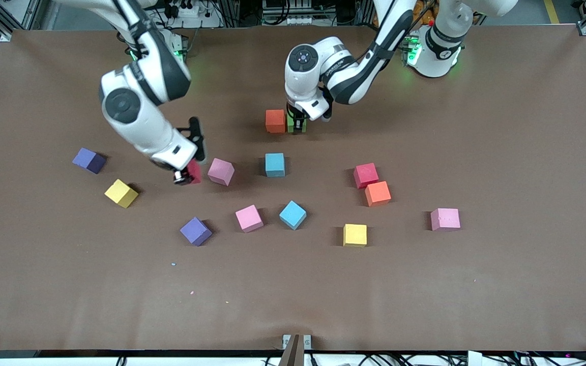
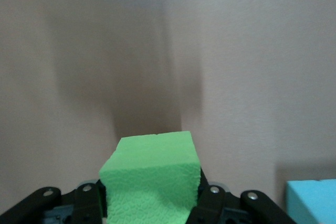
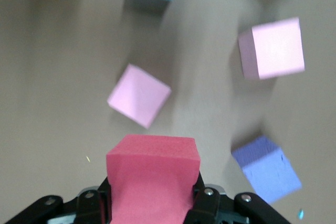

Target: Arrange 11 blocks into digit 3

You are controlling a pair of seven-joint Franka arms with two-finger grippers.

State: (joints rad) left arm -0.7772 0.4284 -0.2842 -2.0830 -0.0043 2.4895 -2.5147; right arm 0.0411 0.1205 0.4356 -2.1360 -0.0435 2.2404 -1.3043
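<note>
We see the left gripper [image 1: 297, 123] clamped on a green block [image 2: 151, 179] beside the orange block [image 1: 275, 121] on the table [image 1: 501, 152], right gripper [image 1: 187, 175] clamped on a red block [image 3: 152, 179], raised near a pink block [image 1: 221, 171]

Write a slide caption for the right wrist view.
Right gripper holds a red block above pink and purple blocks.

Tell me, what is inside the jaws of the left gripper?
A green block sits in the shut left gripper, beside the orange block. The arm covers most of it from the front camera, and its underside is hidden.
</note>
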